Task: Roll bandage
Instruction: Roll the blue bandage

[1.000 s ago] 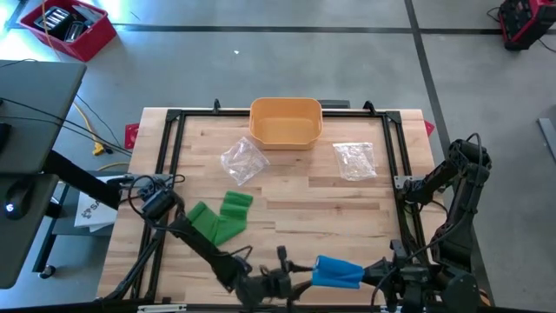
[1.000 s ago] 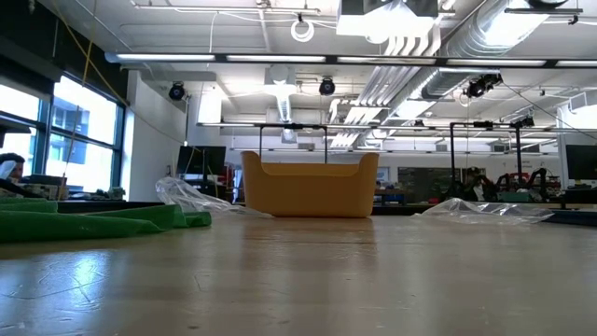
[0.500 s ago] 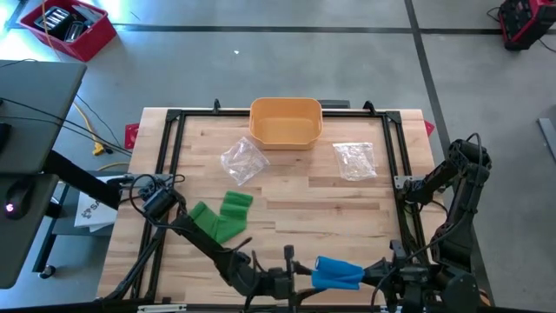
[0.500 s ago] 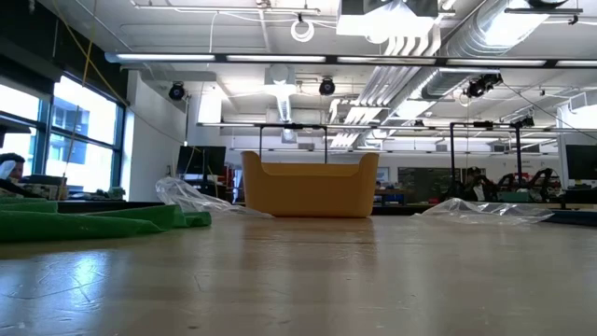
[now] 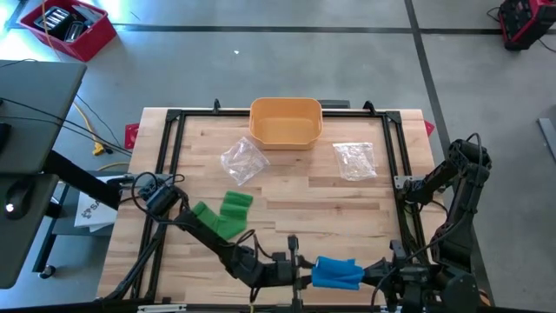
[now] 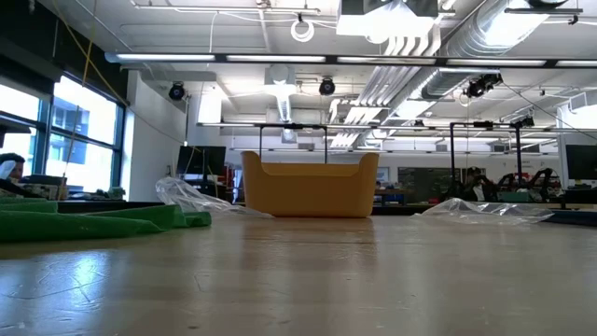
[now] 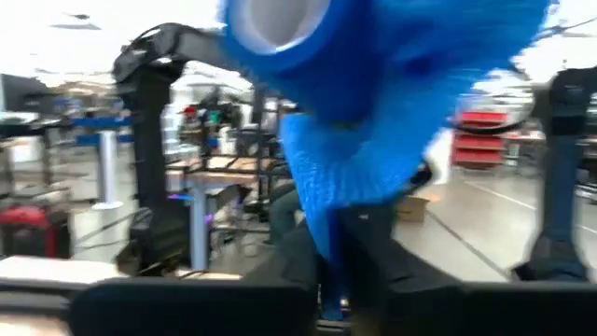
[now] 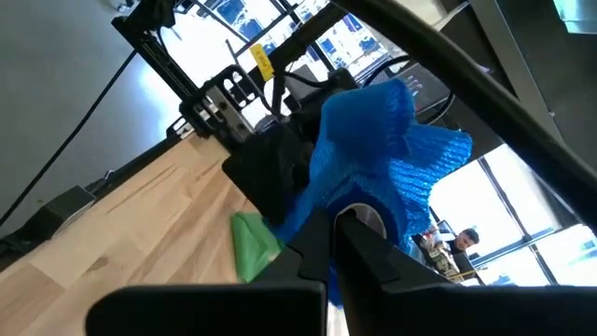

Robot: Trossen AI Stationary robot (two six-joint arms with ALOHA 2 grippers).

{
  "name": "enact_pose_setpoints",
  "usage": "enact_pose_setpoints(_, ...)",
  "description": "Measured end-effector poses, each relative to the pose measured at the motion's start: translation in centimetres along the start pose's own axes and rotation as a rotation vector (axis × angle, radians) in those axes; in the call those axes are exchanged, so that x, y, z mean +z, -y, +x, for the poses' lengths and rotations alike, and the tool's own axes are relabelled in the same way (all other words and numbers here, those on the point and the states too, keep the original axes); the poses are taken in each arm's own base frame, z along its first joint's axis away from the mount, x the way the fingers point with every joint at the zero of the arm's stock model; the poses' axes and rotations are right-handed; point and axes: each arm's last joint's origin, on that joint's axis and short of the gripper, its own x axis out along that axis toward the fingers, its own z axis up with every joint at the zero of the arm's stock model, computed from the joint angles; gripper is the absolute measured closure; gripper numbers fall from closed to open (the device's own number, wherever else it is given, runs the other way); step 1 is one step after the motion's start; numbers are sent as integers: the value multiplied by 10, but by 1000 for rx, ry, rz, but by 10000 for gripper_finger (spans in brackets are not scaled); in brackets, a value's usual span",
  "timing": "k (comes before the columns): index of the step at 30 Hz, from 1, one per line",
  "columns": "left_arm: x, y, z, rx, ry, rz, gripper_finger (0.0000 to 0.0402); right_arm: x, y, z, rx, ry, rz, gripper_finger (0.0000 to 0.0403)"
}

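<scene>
Fingers: right gripper (image 5: 369, 275) pressed together on the blue bandage roll (image 5: 337, 272), pinching its core; left gripper (image 5: 300, 269) closing on the loose end of the same roll, grip not certain.

High view: blue bandage roll held above the near edge of the wooden table (image 5: 330, 204), between both grippers. Green bandage (image 5: 221, 217) lying unrolled on the left side. Yellow bin (image 5: 286, 121) at the far edge, with one clear plastic bag (image 5: 243, 160) near it on the left and another clear bag (image 5: 354, 160) on the right.

Low view: no arms, no blue roll. Only yellow bin (image 6: 310, 184), green bandage (image 6: 93, 222) at left and clear bags (image 6: 191, 197) on the tabletop.

Left wrist view: blue bandage roll (image 7: 373, 103) filling the picture, white hollow core at one end, a loose strip hanging down between the dark fingers (image 7: 410, 275).

Right wrist view: dark fingers (image 8: 373, 247) clamped at the roll's core, crumpled blue bandage (image 8: 373, 159) spilling beyond, green bandage (image 8: 254, 245) on the wood farther off.

Step in hand: probably taking up the loose tail for winding.

Next move: likely tension on the tail, then turning the core to wind it flat.

Only in wrist views: hollow core and hanging strip.
</scene>
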Motion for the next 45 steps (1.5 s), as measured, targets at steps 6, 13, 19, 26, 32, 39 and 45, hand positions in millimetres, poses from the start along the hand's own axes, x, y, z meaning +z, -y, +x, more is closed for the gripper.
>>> enact_pose_setpoints(6,-7,16,-12,-41,-80,23,399,-1,-1,0,3,-5,-2,403)
enact_pose_setpoints(13,-22,32,-26,-142,-244,-143,400,-7,-2,3,12,-40,-6,403)
enact_pose_setpoints(19,-1,56,-41,-485,-89,-191,401,-21,-4,12,40,-109,-13,403)
enact_pose_setpoints(26,22,72,-48,-580,26,-194,401,-35,0,22,-7,-208,-28,403)
enact_pose_setpoints(32,71,85,-32,-604,123,-152,401,-50,4,31,-27,-294,-31,403)
enact_pose_setpoints(39,139,91,-23,-606,329,-18,401,-59,2,36,13,-338,-8,401)
enact_pose_setpoints(45,177,82,-12,-528,385,83,401,-63,-17,48,70,-368,-48,401)
